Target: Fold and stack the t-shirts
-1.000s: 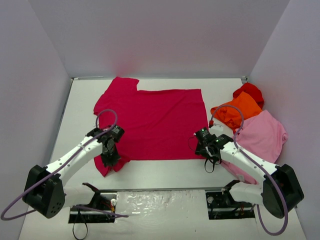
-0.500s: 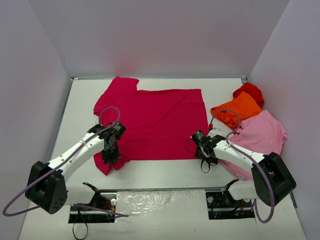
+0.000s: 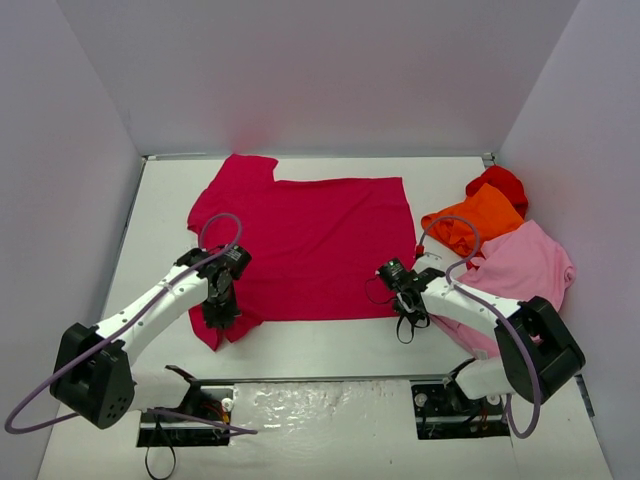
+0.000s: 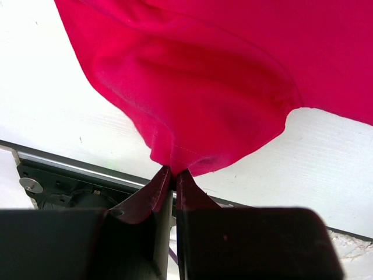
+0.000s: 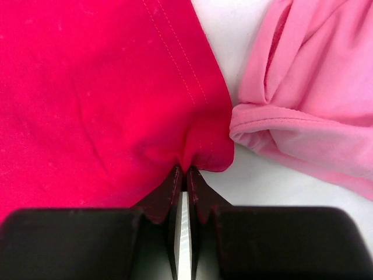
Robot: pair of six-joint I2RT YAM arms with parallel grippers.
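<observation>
Left gripper, right gripper pinch crimson t-shirt (pink t-shirt perhaps touching).

the left arm and right arm had white shells, black joints, looping purple cables and black end effector fingers.

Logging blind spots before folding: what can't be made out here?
Bright red cloth t-shirt: top view, mostly under the orange t-shirt.
Light pink t-shirt: top view, near edge behind the right arm.
Crimson-magenta t-shirt: pinched edges hidden between the left gripper and right gripper fingers, wrist views.
</observation>
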